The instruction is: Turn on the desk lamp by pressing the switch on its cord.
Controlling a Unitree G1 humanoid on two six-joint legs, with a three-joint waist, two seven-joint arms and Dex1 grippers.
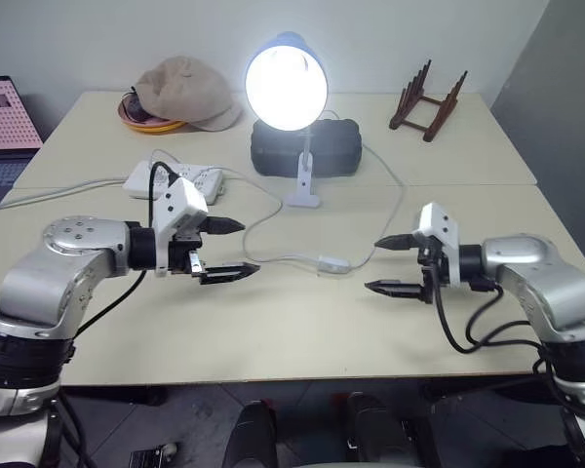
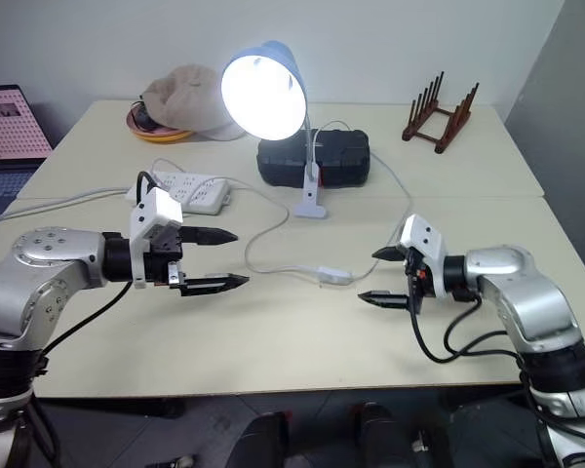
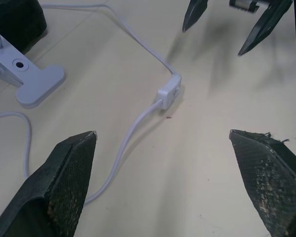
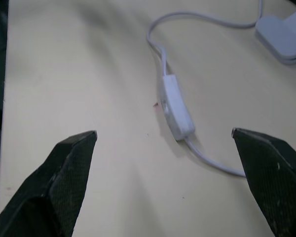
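On the table [image 1: 273, 331], the desk lamp [image 1: 287, 82] already glows bright at the back, clipped upright by its white base — so the task looks done, nothing left but to pull clear. Its switch [image 1: 333, 262] lies flat on the cord [image 1: 263, 219] between the 2 claws, touching neither. Left gripper [image 1: 232, 247] and right gripper [image 1: 390, 265] both hang spread wide and empty — each well above the table and off to one side of the switch.
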